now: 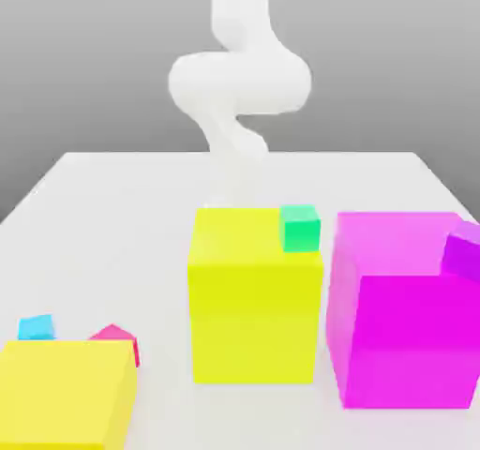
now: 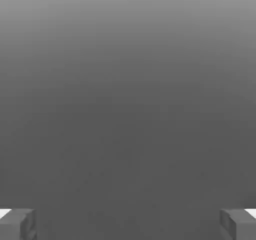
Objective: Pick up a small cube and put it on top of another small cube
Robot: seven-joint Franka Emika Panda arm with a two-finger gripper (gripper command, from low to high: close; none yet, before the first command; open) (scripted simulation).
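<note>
The small cube [image 1: 37, 327], tiny and cyan, sits on the white table at the exterior view's left, just behind a low yellow block. The other small cube [image 1: 116, 338], pink-red, rests a little to its right, its lower part hidden by that same block. My white arm [image 1: 239, 82] rises at the back of the table, far from both cubes. In the hand view my gripper [image 2: 128, 224] is open, its grey fingertips [image 2: 17, 224] set wide apart with nothing between them and plain grey ahead.
A big yellow block [image 1: 255, 298] stands mid-table with a tiny green cube [image 1: 300, 228] on top. A big magenta block [image 1: 403, 317] at the right carries a tiny purple cube [image 1: 463, 251]. The low yellow block [image 1: 66, 392] fills the front left corner.
</note>
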